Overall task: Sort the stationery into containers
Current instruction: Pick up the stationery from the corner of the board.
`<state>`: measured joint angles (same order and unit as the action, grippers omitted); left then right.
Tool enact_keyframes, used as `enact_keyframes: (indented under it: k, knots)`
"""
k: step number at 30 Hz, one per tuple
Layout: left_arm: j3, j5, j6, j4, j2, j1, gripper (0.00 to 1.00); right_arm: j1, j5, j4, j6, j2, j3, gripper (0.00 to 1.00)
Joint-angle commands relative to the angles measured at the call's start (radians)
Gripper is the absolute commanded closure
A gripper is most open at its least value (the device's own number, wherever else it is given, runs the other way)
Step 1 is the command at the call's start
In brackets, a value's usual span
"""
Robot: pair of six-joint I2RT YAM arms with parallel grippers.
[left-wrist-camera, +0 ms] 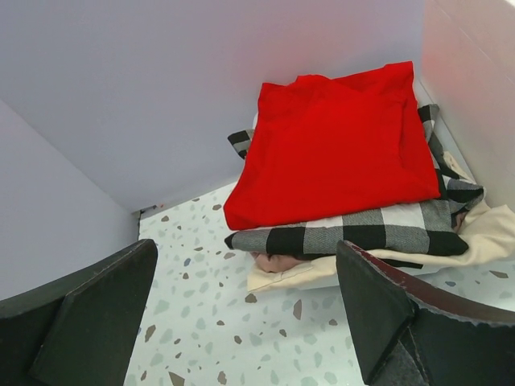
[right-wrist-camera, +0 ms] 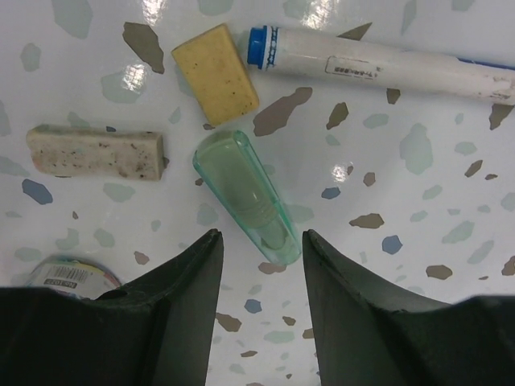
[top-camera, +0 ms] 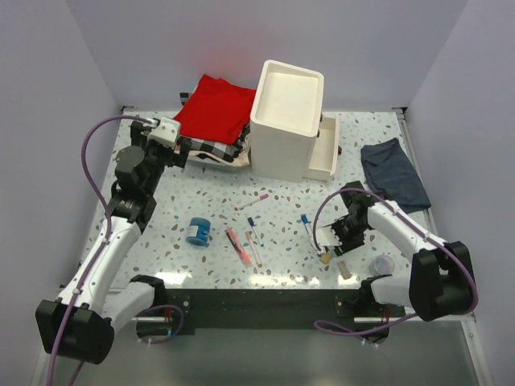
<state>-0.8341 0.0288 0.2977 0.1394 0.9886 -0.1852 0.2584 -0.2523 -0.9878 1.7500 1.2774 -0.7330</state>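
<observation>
right gripper (right-wrist-camera: 261, 241) hangs part-open astride the tube (right-wrist-camera: 245, 193) end; it looks light, stiff, slick, likely to roll, so pinch mid-body. left gripper (left-wrist-camera: 245, 253) gapes wide, empty.

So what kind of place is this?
Probably a robot practice booth: plain walls box in a speckled table, two robot arms are bolted to its edge, and pens lie near a white drawer box.
</observation>
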Motion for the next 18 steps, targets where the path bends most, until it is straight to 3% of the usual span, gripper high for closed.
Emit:
enact_keyframes:
  k: [1, 5, 13, 16, 18]
  knots:
    - [-0.04, -0.02, -0.023, 0.023, 0.015, 0.01, 0.03, 0.018, -0.018, 0.034, 0.051, 0.019, 0.02, 0.53]
    - [-0.04, -0.024, -0.037, 0.029, 0.031, 0.01, 0.03, 0.033, -0.018, 0.052, 0.055, 0.036, 0.04, 0.55]
    - [-0.057, -0.024, -0.034, 0.028, 0.053, 0.012, 0.03, 0.042, 0.001, 0.095, 0.042, 0.068, 0.073, 0.67]
    - [-0.051, -0.024, -0.034, 0.035, 0.055, 0.012, 0.03, 0.042, 0.007, 0.087, 0.028, 0.059, 0.078, 0.76]
    - [-0.046, -0.046, -0.04, 0.045, 0.053, 0.012, 0.03, 0.041, 0.01, 0.074, 0.008, 0.039, 0.07, 0.87]
